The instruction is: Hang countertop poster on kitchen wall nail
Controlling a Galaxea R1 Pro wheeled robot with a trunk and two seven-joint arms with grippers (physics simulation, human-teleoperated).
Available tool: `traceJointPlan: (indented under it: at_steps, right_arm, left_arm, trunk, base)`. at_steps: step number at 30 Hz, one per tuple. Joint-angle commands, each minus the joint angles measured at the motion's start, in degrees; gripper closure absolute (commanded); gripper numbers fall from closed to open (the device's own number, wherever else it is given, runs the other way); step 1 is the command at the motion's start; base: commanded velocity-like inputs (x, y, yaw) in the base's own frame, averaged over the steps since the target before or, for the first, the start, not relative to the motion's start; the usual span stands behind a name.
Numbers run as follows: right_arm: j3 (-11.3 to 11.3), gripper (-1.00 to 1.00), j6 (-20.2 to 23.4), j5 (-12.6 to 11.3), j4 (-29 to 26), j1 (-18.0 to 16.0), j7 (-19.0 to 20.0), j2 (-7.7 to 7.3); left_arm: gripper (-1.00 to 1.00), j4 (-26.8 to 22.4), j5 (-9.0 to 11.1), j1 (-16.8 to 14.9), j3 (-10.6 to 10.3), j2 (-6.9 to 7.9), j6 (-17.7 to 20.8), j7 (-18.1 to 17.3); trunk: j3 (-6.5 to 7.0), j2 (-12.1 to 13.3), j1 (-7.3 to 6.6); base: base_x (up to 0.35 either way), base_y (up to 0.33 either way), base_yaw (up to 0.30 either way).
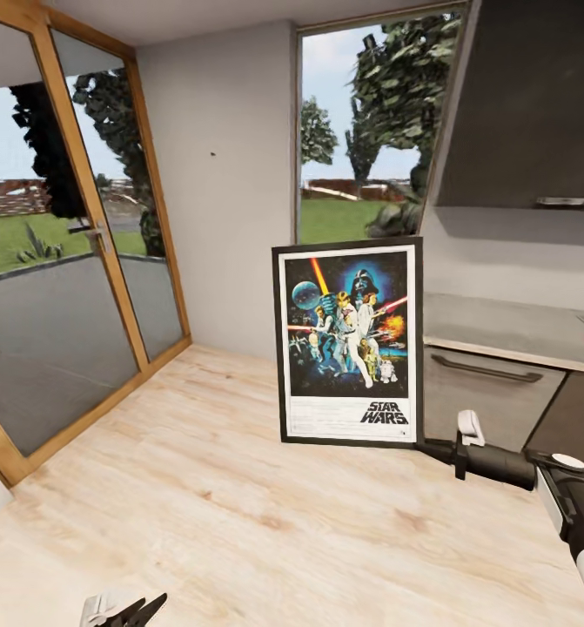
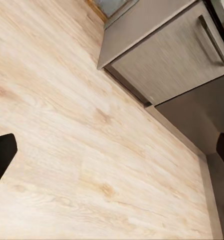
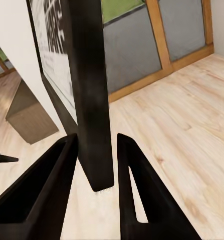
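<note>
The Star Wars poster (image 1: 348,344) hangs upright in the air over the wooden floor, black frame and white border facing me. My right gripper (image 1: 428,449) is shut on its lower right corner. In the right wrist view the two dark fingers (image 3: 49,190) clamp the black frame edge of the poster (image 3: 89,90). On the pale wall left of the window there is a small dark nail (image 1: 212,154). The grey kitchen countertop (image 1: 509,329) lies behind the poster at the right. My left gripper (image 1: 124,608) hangs low and open, holding nothing.
Tall glass doors with wood frames (image 1: 109,252) fill the left side. A grey drawer with a dark handle (image 1: 483,369) sits under the worktop, and a dark wall cabinet (image 1: 535,104) hangs above it. Light wood floor (image 1: 204,488) spreads ahead; the left wrist view looks down on the floor (image 2: 81,140).
</note>
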Motion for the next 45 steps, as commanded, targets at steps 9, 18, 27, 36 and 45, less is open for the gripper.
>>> traceJointPlan:
  at_steps: [9, 18, 27, 36, 45]
  right_arm:
    - [-0.1, 1.0, 0.61, -0.04, -0.03, -0.05, 0.22, -0.03]
    - [-0.16, 1.0, 0.61, -0.04, -0.03, -0.05, 0.22, -0.04]
    - [-0.17, 1.0, 0.61, -0.04, -0.03, -0.05, 0.18, -0.03]
    - [-0.11, 1.0, 0.61, -0.04, -0.03, -0.05, 0.14, 0.0]
    - [-0.11, 1.0, 0.61, -0.04, -0.03, -0.05, 0.13, 0.0]
  left_arm:
    - [-1.0, 0.09, 0.54, -0.07, -0.52, 0.02, -0.3, -0.1]
    - [-1.0, 0.09, 0.54, -0.07, -0.51, 0.02, -0.3, -0.1]
    - [-1.0, 0.09, 0.54, -0.07, -0.53, 0.02, -0.3, -0.1]
    - [-1.0, 0.03, 0.54, -0.07, -0.53, 0.02, -0.3, -0.1]
    - [-1.0, 0.04, 0.54, -0.07, -0.53, 0.02, -0.3, -0.1]
  trunk:
    - [-0.13, -0.13, 0.06]
    - [-0.13, -0.13, 0.06]
    - [-0.13, -0.13, 0.06]
    - [-0.13, -0.13, 0.06]
    - [-0.13, -0.13, 0.06]
  base:
    - [0.263, 0.235, 0.066]
    - [0.267, 0.235, 0.003]
    - [0.267, 0.245, 0.0]
    - [0.267, 0.254, 0.0]
    - [0.267, 0.254, 0.0]
